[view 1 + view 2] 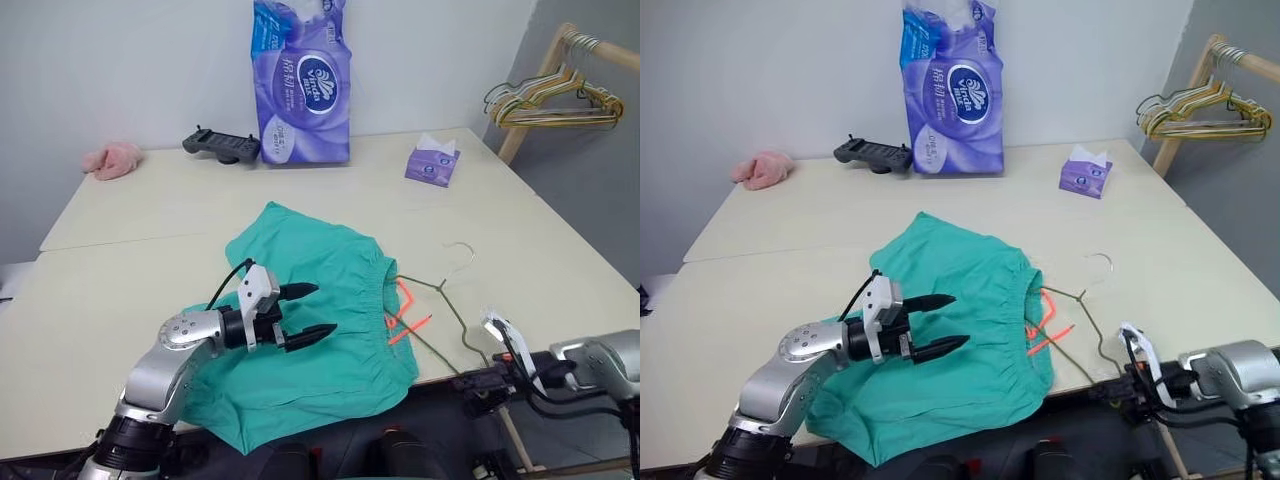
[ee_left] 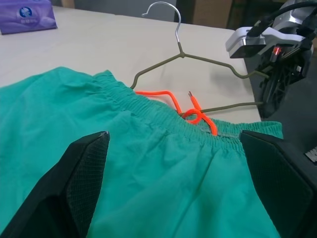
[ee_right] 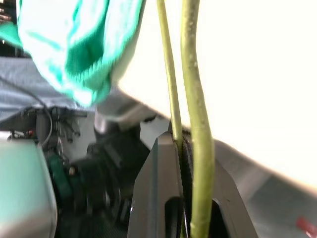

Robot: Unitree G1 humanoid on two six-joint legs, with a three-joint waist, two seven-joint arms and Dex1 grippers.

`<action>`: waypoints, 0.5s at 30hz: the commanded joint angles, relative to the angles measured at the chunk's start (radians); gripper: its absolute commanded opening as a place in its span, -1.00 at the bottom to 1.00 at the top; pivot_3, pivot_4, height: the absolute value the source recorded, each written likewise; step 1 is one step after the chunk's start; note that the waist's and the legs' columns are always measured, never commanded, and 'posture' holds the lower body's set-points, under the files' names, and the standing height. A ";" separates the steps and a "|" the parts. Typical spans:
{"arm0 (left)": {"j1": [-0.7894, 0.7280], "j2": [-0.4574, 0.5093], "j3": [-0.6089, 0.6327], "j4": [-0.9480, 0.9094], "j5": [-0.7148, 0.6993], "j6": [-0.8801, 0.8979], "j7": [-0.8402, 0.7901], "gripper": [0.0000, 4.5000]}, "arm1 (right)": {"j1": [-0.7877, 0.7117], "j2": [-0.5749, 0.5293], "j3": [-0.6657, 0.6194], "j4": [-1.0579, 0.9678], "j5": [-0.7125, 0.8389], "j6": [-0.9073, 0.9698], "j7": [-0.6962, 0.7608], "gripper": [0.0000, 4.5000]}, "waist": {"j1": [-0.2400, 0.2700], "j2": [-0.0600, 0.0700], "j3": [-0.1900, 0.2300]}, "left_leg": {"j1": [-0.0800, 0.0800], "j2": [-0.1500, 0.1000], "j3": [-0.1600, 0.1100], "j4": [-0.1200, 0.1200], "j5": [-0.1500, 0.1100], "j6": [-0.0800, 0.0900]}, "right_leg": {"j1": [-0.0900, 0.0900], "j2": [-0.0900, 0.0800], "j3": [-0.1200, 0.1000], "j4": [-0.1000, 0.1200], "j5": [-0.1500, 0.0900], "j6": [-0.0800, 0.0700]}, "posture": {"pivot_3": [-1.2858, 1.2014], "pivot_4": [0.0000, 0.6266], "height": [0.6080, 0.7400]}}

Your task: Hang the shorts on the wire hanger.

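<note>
The teal-green shorts lie flat on the table, waistband toward the right, with the orange drawstring spilling out beside it. My left gripper hovers open just above the shorts, its fingers pointing at the waistband. The thin olive wire hanger lies on the table right of the waistband, hook pointing away from me. Its lower bar runs under the waistband. At the table's front edge my right gripper is shut on the hanger's near corner, the wire pinched between its fingers.
A tall purple tissue pack, a black controller and a small purple tissue box stand along the back. A pink cloth lies at the far left. A wooden rack with several pale hangers stands off the far right corner.
</note>
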 commanded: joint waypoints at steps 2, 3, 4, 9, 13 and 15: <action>-0.020 -0.009 0.000 0.021 0.012 -0.044 -0.012 0.99 | -0.077 0.048 -0.041 0.052 -0.019 -0.027 -0.069 -1.00 | -0.010 -0.004 -0.002 | 0.001 0.001 0.001 0.000 0.000 0.000 | 0.000 -0.001 0.001 0.000 0.000 0.000 | 0.05 -0.78 1.00; -0.023 -0.010 -0.002 0.028 0.014 -0.050 -0.015 0.99 | -0.092 0.061 -0.038 0.062 -0.025 -0.031 -0.077 -1.00 | -0.015 -0.005 -0.002 | 0.001 0.002 0.001 0.000 0.000 0.000 | 0.000 -0.001 0.001 0.000 0.000 0.000 | 0.05 -0.78 1.00; -0.026 -0.011 -0.002 0.033 0.015 -0.054 -0.016 0.99 | -0.104 0.069 -0.036 0.069 -0.031 -0.034 -0.083 -1.00 | -0.023 -0.007 -0.002 | 0.002 0.002 0.001 0.000 0.000 0.000 | 0.001 -0.001 0.001 0.000 0.000 0.000 | 0.05 -0.80 1.00; -0.040 -0.011 0.001 0.063 0.019 -0.073 -0.027 0.99 | -0.173 0.082 -0.032 0.108 -0.043 -0.048 -0.090 -1.00 | -0.050 -0.009 -0.003 | 0.003 0.004 0.003 0.000 0.000 0.000 | 0.001 0.001 0.002 0.001 0.001 0.000 | 0.04 -0.82 1.00; -0.044 -0.011 0.002 0.073 0.020 -0.081 -0.030 0.99 | -0.225 0.066 -0.015 0.097 -0.016 -0.015 -0.056 -1.00 | -0.060 -0.009 -0.003 | 0.003 0.005 0.004 0.000 0.000 0.000 | 0.000 0.002 0.003 0.001 0.002 0.000 | 0.05 -0.83 1.00; -0.048 -0.013 0.001 0.079 0.023 -0.086 -0.029 0.99 | -0.242 0.030 0.001 0.052 0.024 0.016 0.006 -1.00 | -0.060 -0.008 -0.003 | 0.003 0.005 0.005 0.000 0.000 0.000 | 0.000 0.002 0.003 0.001 0.003 0.000 | 0.05 -0.82 1.00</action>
